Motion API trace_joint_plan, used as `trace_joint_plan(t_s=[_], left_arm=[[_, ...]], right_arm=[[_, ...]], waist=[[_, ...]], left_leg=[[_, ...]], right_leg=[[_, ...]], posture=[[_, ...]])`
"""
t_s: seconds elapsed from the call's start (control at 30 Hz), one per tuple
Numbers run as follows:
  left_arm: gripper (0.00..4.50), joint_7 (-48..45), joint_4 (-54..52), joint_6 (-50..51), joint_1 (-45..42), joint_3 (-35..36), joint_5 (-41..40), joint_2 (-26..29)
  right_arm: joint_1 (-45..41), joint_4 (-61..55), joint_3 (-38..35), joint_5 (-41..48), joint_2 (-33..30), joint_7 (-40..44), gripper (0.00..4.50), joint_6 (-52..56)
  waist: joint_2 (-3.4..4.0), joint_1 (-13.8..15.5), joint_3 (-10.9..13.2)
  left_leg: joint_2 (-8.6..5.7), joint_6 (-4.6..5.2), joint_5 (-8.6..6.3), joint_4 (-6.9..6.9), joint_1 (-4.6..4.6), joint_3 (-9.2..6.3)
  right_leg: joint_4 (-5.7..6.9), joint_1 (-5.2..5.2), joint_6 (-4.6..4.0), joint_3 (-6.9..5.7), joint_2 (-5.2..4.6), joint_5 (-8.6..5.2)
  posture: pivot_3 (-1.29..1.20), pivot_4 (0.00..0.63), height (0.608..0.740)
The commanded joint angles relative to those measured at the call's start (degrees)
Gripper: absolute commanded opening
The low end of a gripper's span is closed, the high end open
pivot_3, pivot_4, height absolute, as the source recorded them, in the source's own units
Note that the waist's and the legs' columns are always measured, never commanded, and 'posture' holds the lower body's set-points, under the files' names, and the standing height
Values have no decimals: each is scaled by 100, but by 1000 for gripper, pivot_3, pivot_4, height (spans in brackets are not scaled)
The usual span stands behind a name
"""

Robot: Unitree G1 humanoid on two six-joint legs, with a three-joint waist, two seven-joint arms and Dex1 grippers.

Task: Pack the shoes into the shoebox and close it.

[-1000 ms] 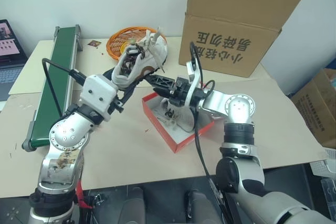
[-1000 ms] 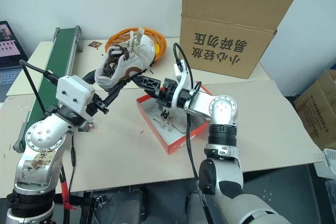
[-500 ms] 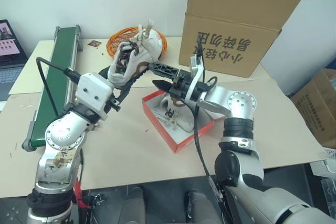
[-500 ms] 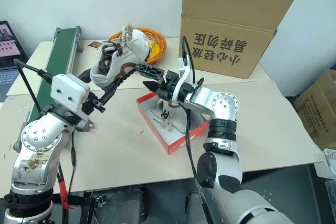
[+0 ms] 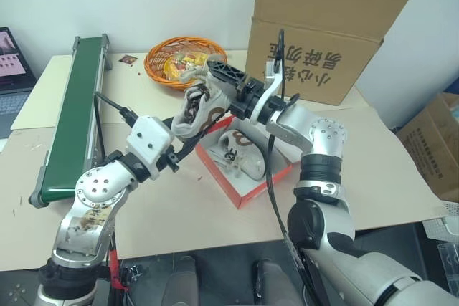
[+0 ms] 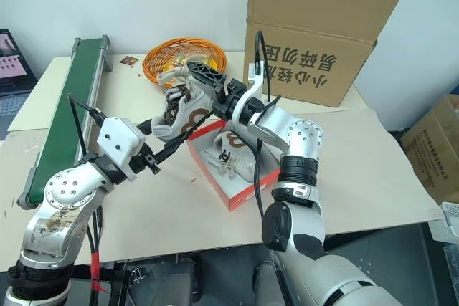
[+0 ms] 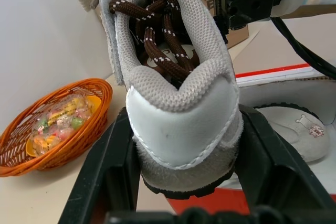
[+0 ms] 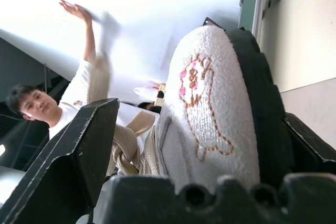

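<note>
A white sneaker with brown laces hangs in the air above the far left corner of the red shoebox. My left gripper is shut on its heel, and both fingers press the heel's sides in the left wrist view. My right gripper is open, and its fingers stand on either side of the sneaker's toe. The other shoe lies inside the open shoebox on the table.
An orange basket of sweets sits behind the sneaker. A green conveyor runs along the left, with a laptop beyond it. The big brown carton stands at the back right. A person shows in the right wrist view.
My left arm has brought the sneaker a little down and to the right. My right gripper has risen, and its open fingers now bracket the sneaker's toe.
</note>
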Motion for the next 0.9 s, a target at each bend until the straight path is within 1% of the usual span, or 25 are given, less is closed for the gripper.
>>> trace_joint_plan(t_s=[0.03, 0.23, 0.3, 0.33, 0.37, 0.5, 0.6, 0.67, 0.7, 0.73, 0.83, 0.9], left_arm=[[2307, -180, -75, -156, -131, -146, -47, 13], [2307, -145, -6, -222, -153, -152, 26, 0], [2258, -135, -5, -230, -163, -138, 27, -3], [2258, -116, -6, -236, -164, -127, 41, -7], [2258, -104, -6, -241, -162, -120, 52, -10], [2258, -90, 13, -312, -115, -105, 114, 5], [2258, -71, 46, -357, -119, -90, 142, 0], [2258, -42, 89, -382, -117, -72, 205, 8], [2258, -27, 105, -373, -116, -64, 225, 8], [2258, -32, 114, -352, -116, -70, 241, 20], [2258, -93, 134, -220, -141, -72, 142, 25], [2258, -31, 149, -280, -168, -65, 237, 31]], right_arm=[[-191, -248, 112, 266, 106, 31, 4500, -134], [43, -541, 605, 21, 180, 89, 4500, -3], [59, -589, 684, -16, 174, 121, 3981, -22], [68, -615, 720, -45, 164, 102, 3810, -43], [76, -633, 748, -67, 155, 89, 3417, -59], [92, -689, 750, -42, 190, 74, 2078, -98], [91, -731, 746, -17, 202, 64, 1129, -81], [105, -782, 786, -65, 204, 134, 588, -96], [114, -800, 784, -48, 218, 152, 434, -88], [125, -822, 780, -21, 231, 156, 390, -73], [138, -877, 768, 93, 275, 182, 381, -38], [125, -875, 762, 88, 289, 147, 381, -68]], waist=[[0, 0, 0], [0, 1, 0], [0, 2, 0], [0, 5, 0], [0, 5, 0], [1, 4, 1], [1, 4, 1], [0, 4, 1], [1, 5, 1], [1, 5, 1], [1, 4, 1], [1, 4, 1]], left_leg=[[0, 0, 0, 0, -1, 0], [-1, 0, 0, 1, -1, 0], [0, 0, 0, 1, -1, 0], [-1, 0, 0, 2, -2, 0], [-1, 0, 0, 2, -2, 0], [-1, 0, 0, 1, -2, 0], [-1, 0, 0, 1, -2, 0], [0, 0, 0, 1, -2, 0], [-1, 0, 0, 1, -2, 0], [-1, 0, 0, 1, -2, 0], [-1, 0, 0, 1, -2, 0], [-1, 0, 0, 1, -1, 0]], right_leg=[[0, 0, 0, 0, 0, 0], [-1, 1, 0, 0, 0, 0], [-1, 0, 0, 0, 0, 0], [-1, 1, 0, 0, -1, 0], [-1, 1, 0, 0, -1, 0], [-1, 0, 0, 0, 0, 0], [-1, 0, 0, 0, -1, 0], [-1, 0, 0, 0, -1, 0], [-1, 0, 0, 0, -1, 0], [-1, 0, 0, 0, -1, 0], [-1, 1, 0, 0, -1, 0], [-1, 0, 0, 0, -1, 0]], posture=[[0, 150, 709], [0, 150, 709], [0, 150, 709], [0, 150, 709], [0, 150, 709], [0, 150, 709], [0, 150, 709], [0, 150, 709], [0, 150, 709], [0, 150, 709], [0, 150, 709], [0, 150, 709]])
